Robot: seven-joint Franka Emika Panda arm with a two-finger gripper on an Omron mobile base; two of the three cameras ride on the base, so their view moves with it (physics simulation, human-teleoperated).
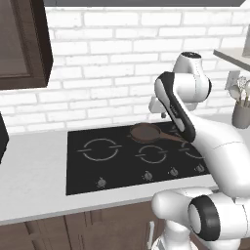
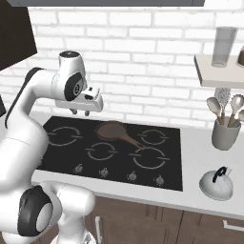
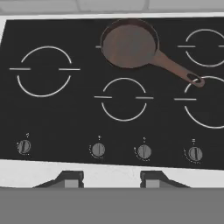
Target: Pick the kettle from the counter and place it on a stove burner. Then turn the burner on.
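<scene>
The kettle (image 2: pixel 217 183), squat and silvery-white with a dark arched handle, stands on the pale grey counter (image 2: pixel 198 147) right of the black cooktop, near the front edge. My gripper (image 2: pixel 80 113) (image 1: pixel 161 116) hangs above the cooktop's front edge, far left of the kettle. It is open and holds nothing; in the hand view the gripper (image 3: pixel 110 179) looks straight down on the cooktop's front edge. The large stove burner (image 2: pixel 150 157) (image 3: pixel 205 103) is a grey ring at the front right of the glass, and the pan's handle tip reaches its rim.
A brown frying pan (image 2: pixel 113 130) (image 3: pixel 129 45) (image 1: pixel 145 132) sits on a back burner. Several knobs (image 3: pixel 98 150) line the cooktop's front. A grey utensil holder (image 2: pixel 225 133) stands behind the kettle, under a wall shelf (image 2: pixel 219 71) that carries a glass (image 2: pixel 224 45).
</scene>
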